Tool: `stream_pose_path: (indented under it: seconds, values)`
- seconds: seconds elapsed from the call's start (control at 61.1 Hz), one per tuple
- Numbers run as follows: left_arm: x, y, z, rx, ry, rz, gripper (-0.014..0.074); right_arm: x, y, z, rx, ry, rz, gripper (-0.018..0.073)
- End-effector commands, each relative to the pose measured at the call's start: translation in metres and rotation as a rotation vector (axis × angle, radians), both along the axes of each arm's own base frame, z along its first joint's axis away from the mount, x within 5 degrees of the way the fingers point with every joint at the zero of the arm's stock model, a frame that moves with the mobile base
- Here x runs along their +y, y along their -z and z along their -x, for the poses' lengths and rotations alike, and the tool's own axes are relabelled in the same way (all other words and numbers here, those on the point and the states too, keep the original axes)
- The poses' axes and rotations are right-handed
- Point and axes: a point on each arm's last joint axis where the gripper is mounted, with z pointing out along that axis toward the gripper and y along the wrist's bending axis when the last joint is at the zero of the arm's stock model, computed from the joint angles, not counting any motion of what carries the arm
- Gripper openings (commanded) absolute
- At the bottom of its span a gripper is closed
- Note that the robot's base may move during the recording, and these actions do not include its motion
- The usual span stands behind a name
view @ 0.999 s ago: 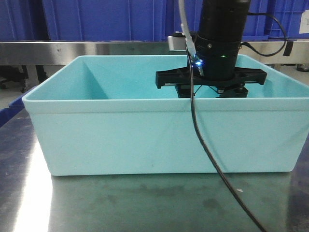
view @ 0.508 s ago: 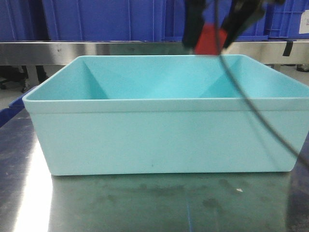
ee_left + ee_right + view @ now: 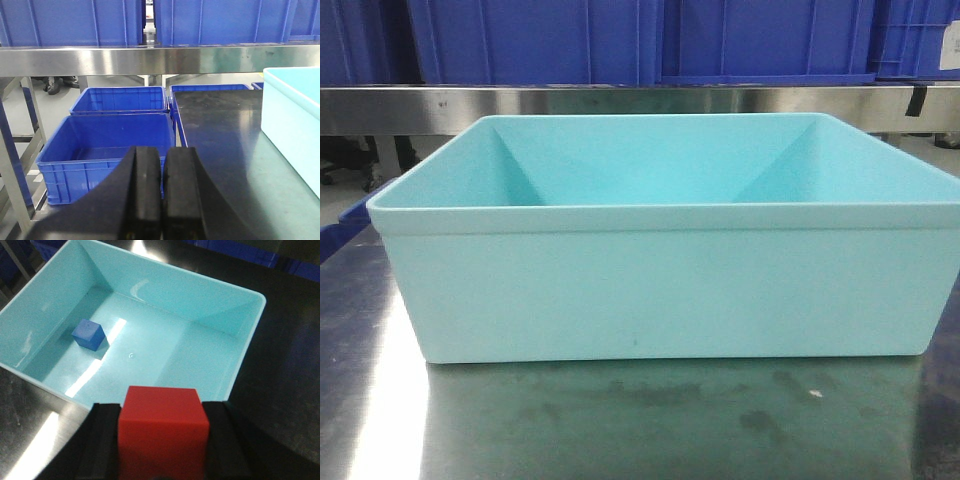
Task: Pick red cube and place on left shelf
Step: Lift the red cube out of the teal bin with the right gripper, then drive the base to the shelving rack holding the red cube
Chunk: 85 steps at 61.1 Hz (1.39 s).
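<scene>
Lifting is done: my right claw (image 3: 162,442) holds the red cube (image 3: 161,415), now up out of the teal tub (image 3: 150,295). Left shelf (image 3: 150,60) next.

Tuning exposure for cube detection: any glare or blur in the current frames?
Front view: a bright reflection washes out the steel table at lower left; the teal tub is sharp. Right wrist view: white glare streaks cross the tub floor beside the blue cube; the red cube is evenly lit. Left wrist view: the left gripper is near, dark and soft; the shelf rail shows a mild sheen.
</scene>
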Motion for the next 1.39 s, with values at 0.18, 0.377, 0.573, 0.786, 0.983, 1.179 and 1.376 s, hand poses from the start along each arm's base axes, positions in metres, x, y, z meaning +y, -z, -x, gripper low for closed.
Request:
stream_pose_path:
  seconds: [0.18, 0.377, 0.573, 0.786, 0.983, 1.179, 1.376]
  values:
    - [0.0, -0.001, 0.0, -0.077, 0.005, 0.009, 0.0102, -0.041, 0.029, 0.068, -0.261, 0.0, -0.09, 0.0154]
    - [0.0, -0.001, 0.0, -0.077, 0.005, 0.009, 0.0102, -0.058, 0.055, 0.097, -0.356, 0.001, -0.139, 0.0154]
    - [0.0, -0.001, 0.0, -0.077, 0.005, 0.009, 0.0102, -0.06, 0.059, 0.101, -0.391, 0.002, -0.153, 0.0154]
    - [0.0, -0.001, 0.0, -0.077, 0.005, 0.009, 0.0102, -0.06, 0.061, 0.101, -0.383, 0.002, -0.15, 0.0154]
    - [0.0, -0.001, 0.0, -0.077, 0.005, 0.009, 0.0102, -0.06, 0.062, 0.101, -0.379, 0.002, -0.148, 0.0154]
    - [0.0, -0.001, 0.0, -0.077, 0.005, 0.009, 0.0102, -0.06, 0.062, 0.101, -0.379, 0.002, -0.148, 0.0154]
    - [0.0, -0.001, 0.0, -0.077, 0.005, 0.009, 0.0102, -0.06, 0.062, 0.101, -0.379, 0.002, -0.148, 0.0154]
